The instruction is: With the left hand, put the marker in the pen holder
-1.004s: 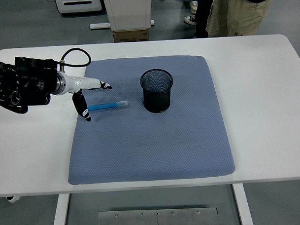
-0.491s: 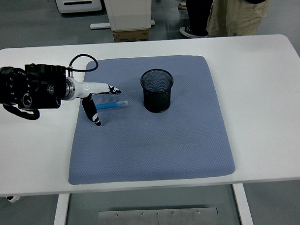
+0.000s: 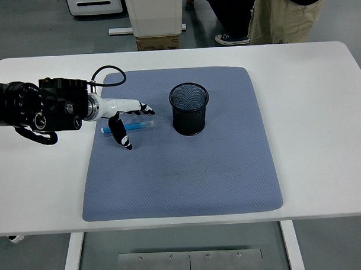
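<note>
Left hand (image 3: 127, 116) over the blue marker (image 3: 128, 126), fingers spread and not yet closed on it. Marker flat on the blue-grey mat (image 3: 187, 170), left of the black mesh pen holder (image 3: 189, 108). Mat on the white table (image 3: 322, 124).

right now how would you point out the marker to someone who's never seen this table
Find the blue-grey mat in the middle of the white table. On its upper left part, left of the black mesh pen holder, lies the marker, flat under the left hand. It is the only bright blue stick there.
</note>
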